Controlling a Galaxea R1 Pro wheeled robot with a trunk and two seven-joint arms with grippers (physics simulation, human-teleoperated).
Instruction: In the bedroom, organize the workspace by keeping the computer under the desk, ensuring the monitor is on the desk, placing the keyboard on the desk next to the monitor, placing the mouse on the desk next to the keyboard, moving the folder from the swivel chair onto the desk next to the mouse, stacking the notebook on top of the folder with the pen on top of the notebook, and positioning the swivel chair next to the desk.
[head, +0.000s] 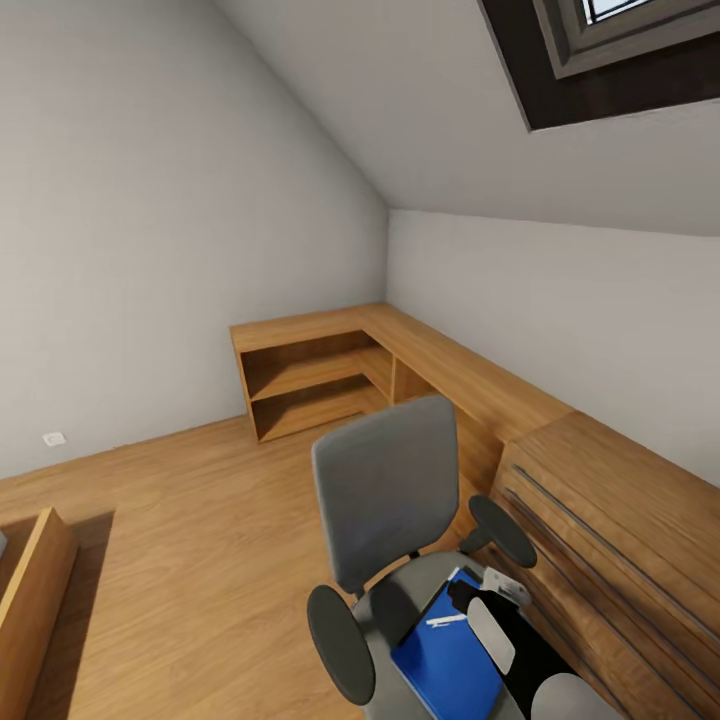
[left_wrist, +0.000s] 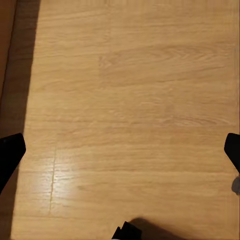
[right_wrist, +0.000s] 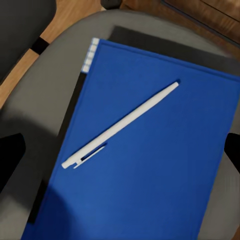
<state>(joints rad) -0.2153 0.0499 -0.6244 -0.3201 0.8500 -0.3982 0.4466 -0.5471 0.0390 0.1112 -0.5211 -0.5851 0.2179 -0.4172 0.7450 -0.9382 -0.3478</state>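
A grey swivel chair stands on the wood floor beside the wooden desk. On its seat lies a black folder, with a blue notebook on top of it. A white pen rests diagonally on the notebook. My right gripper hovers open just above the notebook, its dark fingertips spread to either side of the stack. In the head view the right arm reaches over the seat. My left gripper is open over bare wood floor and holds nothing.
The L-shaped desk runs along the corner walls, with open shelves under its left wing. A wooden drawer unit stands right of the chair. A low wooden frame sits at the left edge. Open floor lies left of the chair.
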